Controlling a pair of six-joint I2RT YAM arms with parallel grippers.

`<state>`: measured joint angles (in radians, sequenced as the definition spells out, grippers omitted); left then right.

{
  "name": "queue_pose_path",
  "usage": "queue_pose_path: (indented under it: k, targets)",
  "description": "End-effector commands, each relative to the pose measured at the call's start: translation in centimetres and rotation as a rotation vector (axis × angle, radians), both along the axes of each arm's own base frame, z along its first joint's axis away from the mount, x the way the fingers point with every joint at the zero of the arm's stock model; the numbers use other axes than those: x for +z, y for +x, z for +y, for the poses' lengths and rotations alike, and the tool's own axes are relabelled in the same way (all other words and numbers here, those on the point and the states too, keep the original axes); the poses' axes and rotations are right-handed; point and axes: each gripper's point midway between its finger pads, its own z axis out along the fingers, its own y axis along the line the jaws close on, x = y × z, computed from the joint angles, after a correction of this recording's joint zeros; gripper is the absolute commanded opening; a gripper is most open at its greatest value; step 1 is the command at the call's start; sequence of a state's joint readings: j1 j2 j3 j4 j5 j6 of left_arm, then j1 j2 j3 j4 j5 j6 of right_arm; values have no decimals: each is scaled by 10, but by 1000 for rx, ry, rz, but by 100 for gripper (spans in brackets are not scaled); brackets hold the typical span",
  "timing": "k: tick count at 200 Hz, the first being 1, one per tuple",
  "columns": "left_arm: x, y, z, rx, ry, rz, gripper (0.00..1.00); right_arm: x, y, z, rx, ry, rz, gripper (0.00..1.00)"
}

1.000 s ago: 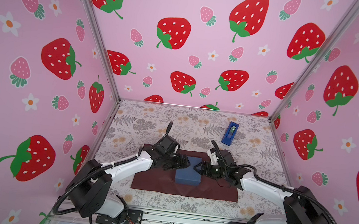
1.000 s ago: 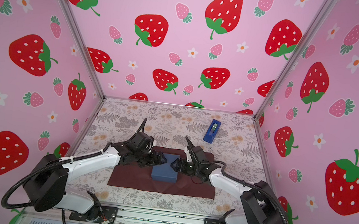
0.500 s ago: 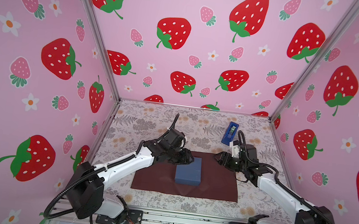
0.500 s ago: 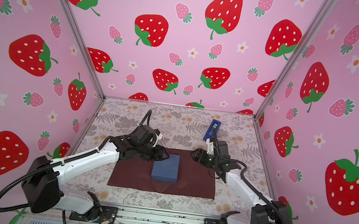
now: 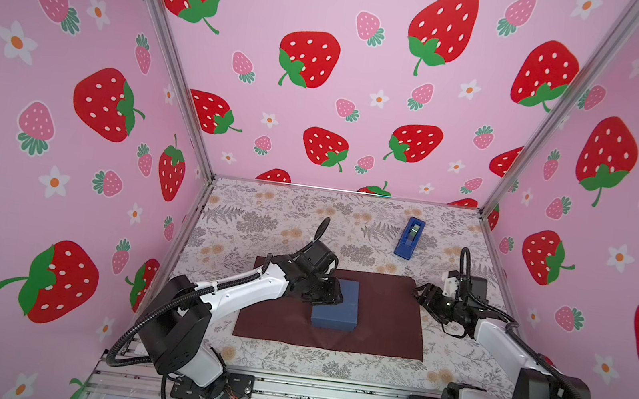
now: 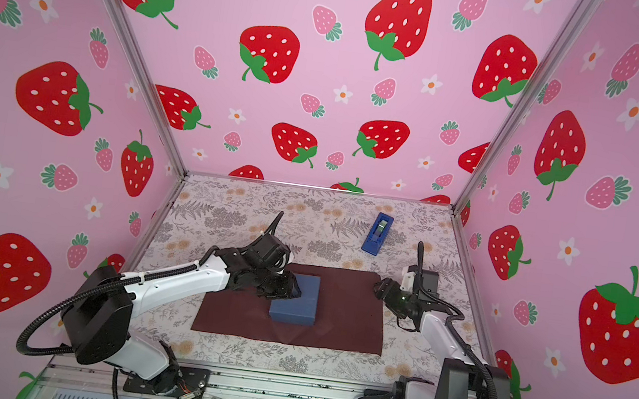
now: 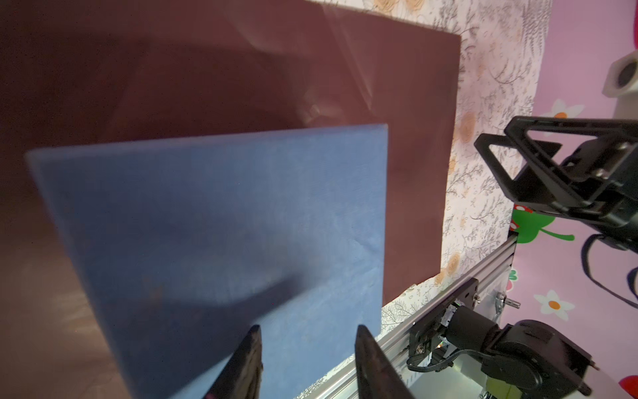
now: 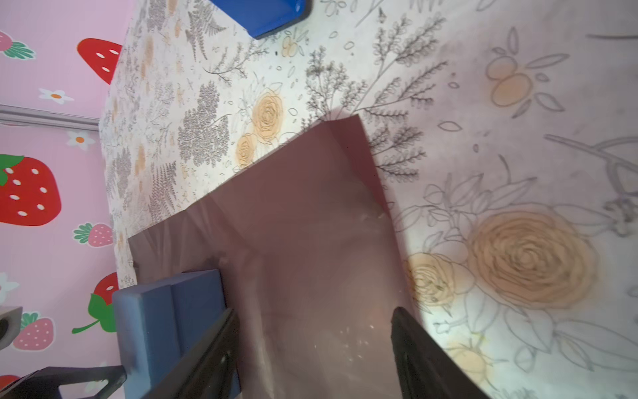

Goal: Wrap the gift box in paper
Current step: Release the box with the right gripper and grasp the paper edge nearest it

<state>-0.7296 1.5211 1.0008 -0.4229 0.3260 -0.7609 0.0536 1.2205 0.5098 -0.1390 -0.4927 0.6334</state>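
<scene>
Gift box (image 5: 337, 307) sits on the paper (image 5: 385, 322), about the middle of the sheet; the sheet itself lies flat near the front edge of the table (image 5: 285, 221), roughly midway between the side edges; left gripper (image 5: 332, 296) is right in at the box's left side, over its top face, and the left wrist view shows the jaws partly apart with only blue cardboard behind the gap, nothing gripped; whether the fingertips touch the box, I cannot tell; right gripper (image 5: 424, 297) hangs at the paper's far right corner, jaws wide and empty, the maroon edge showing in the gap; tape dispenser (image 5: 410, 237) lies well apart, toward the table's back right corner.
</scene>
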Motion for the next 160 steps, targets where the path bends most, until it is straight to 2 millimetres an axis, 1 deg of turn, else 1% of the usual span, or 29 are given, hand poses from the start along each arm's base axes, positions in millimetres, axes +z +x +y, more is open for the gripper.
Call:
queue_pose_path:
  k: [1, 27, 58, 84, 117, 136, 150, 160]
  targets:
    - [-8, -2, 4, 12, 24, 18, 46, -20, -15, -10, 1, -58, 64, 72]
    - [-11, -3, 7, 23, 32, 20, 46, -33, -33, -9, 17, -53, 111, 72]
    - [-13, -4, 8, 23, 36, 25, 46, -38, -50, -2, 50, -20, 123, 71]
    - [-13, -6, 11, 23, 45, 26, 46, -32, -58, 4, 65, 24, 112, 71]
    - [-13, -7, 11, 26, 41, 27, 46, -14, -61, 14, 94, 90, 61, 70]
    - [-15, -9, 11, 24, 42, 33, 45, -8, -66, 18, 112, 113, 41, 69]
    - [-16, -9, 12, 27, 43, 33, 45, -8, -67, 16, 111, 98, 32, 68]
    - [-16, -9, 12, 27, 43, 32, 45, -13, -66, 8, 83, 46, 35, 68]
